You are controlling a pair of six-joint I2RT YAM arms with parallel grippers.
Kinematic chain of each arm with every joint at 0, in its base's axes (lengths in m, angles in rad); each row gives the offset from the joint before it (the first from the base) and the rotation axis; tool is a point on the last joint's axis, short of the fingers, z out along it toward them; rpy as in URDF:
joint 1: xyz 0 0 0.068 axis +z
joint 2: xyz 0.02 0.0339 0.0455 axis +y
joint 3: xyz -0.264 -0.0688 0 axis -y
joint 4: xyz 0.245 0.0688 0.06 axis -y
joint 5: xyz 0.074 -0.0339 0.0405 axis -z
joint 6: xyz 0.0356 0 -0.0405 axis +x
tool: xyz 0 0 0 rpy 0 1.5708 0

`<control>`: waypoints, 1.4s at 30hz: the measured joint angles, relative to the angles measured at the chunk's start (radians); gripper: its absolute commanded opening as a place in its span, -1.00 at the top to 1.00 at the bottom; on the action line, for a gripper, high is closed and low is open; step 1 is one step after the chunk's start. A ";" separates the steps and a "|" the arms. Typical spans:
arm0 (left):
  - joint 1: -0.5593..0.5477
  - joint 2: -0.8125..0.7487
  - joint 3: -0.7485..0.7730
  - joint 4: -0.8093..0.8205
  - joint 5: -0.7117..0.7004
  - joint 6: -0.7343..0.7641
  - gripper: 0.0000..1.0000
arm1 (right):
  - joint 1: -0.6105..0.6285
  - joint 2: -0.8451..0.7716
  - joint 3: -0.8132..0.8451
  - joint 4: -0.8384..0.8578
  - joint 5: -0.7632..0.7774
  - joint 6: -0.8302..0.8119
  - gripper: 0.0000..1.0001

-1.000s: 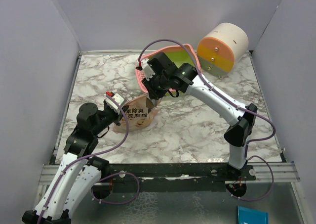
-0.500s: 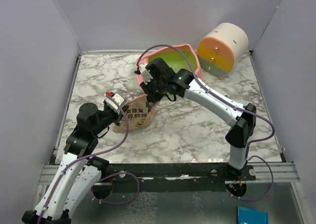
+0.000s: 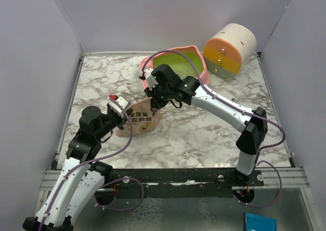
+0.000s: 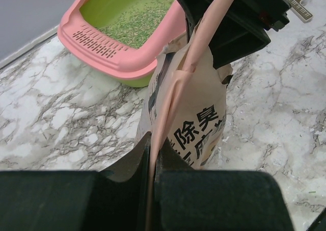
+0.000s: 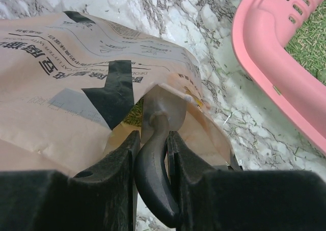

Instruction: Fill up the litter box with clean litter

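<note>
Evidently, the litter box (image 4: 109, 55) is being covered only thinly. The scoop (image 5: 164, 111), clamped by right fingers (image 5: 109, 164), is being loaded from the pouch (image 4: 196, 124) pinched by left fingers (image 4: 76, 200).

White-grey marble-patterned tabletop (image 3: 204, 134), plain pale lilac panel walls (image 3: 153, 17) on three sides. Black metal rail (image 3: 178, 176) along near edge. Light even.

Box (image 4: 122, 57): pink, green inside. Pouch (image 4: 196, 119): tan, black print. Tabletop (image 3: 204, 131): white-grey marble. Cabinet (image 3: 229, 50): white, orange, yellow bands.
</note>
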 measured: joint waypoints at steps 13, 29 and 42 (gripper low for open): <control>0.000 0.002 -0.002 -0.001 -0.001 0.004 1.00 | -0.010 -0.009 -0.088 0.112 -0.115 0.002 0.98; 0.000 0.055 -0.006 0.027 -0.019 0.031 1.00 | -0.047 0.048 -0.152 0.263 -0.299 0.098 0.98; -0.003 0.113 -0.006 0.086 -0.021 0.047 1.00 | -0.195 0.045 -0.357 0.513 -0.648 0.285 0.98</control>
